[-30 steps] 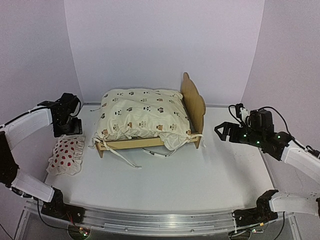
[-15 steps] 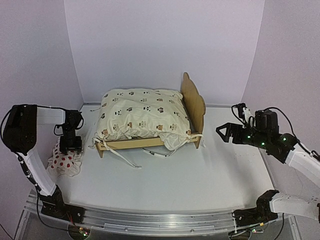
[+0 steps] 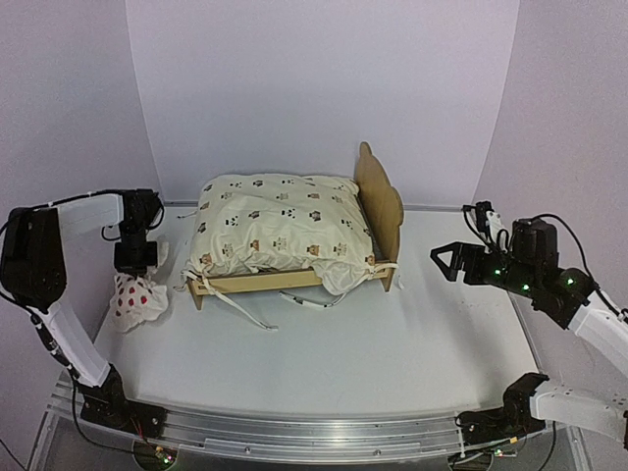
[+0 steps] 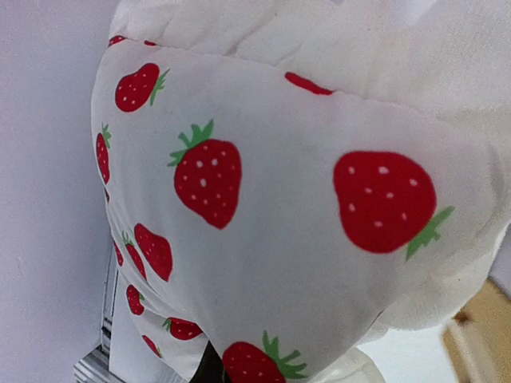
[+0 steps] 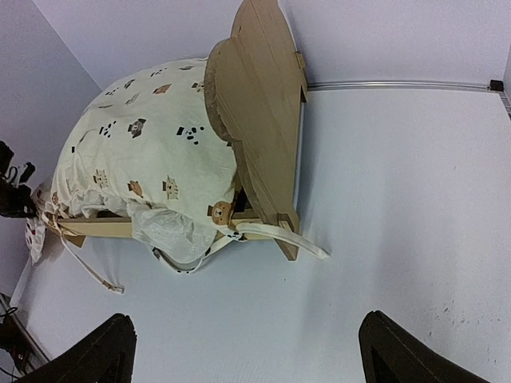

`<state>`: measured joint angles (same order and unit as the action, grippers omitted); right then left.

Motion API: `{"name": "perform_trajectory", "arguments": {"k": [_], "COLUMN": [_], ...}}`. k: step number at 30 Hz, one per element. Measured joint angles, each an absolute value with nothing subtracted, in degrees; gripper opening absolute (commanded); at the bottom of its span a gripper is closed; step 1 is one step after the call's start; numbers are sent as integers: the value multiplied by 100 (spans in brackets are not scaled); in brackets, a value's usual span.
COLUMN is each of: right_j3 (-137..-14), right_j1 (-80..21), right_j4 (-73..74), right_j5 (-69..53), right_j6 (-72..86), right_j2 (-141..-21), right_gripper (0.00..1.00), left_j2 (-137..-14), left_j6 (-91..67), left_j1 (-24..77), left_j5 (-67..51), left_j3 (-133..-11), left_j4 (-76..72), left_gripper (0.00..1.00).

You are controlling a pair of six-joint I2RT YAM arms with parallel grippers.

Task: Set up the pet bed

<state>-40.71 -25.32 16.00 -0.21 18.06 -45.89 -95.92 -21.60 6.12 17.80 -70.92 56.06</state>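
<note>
Your left gripper is clamped on the strawberry-print pillow, which hangs bunched under it just off the foot end of the pet bed. I cannot tell if its lower edge touches the table. Your right gripper stands spread wide and empty, apart from the bed on the headboard side.

The bear-print cushion already lies on the bed frame, spilling over the near rail, and its ties trail loose in front of the bed. By my reckoning the pillow is what remains to be placed, likely up by the headboard.

There is open table in front of the bed. The back wall is close behind it, and the table's left edge is near the pillow.
</note>
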Motion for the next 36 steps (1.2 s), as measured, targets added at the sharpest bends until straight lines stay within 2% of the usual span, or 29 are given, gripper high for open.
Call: {"name": "perform_trajectory", "arguments": {"k": [7, 12, 25, 36], "right_j3": [-4072, -4282, -6023, -8278], "right_j1": [-2532, -2532, -2740, -4163], "right_j4": [1738, 1832, 1270, 1006], "right_j5": [-199, -641, -2679, -2454], "right_j6": [1854, 2011, 2638, 1592], "right_j2": [-4603, -4759, -6482, -8894], "right_gripper": [98, 98, 98, 98], "left_j2": [-8741, -8542, -9993, -10917], "left_j6": [-2759, -3126, -3878, -4349], "left_j1": [1573, 1806, 2990, 3227], "left_j5": [1246, 523, -828, -1569], "left_j3": [-9001, -9349, -10339, -11325], "left_j4": [5929, 5667, 4140, 3421], "left_gripper": [0, 0, 0, 0]}}
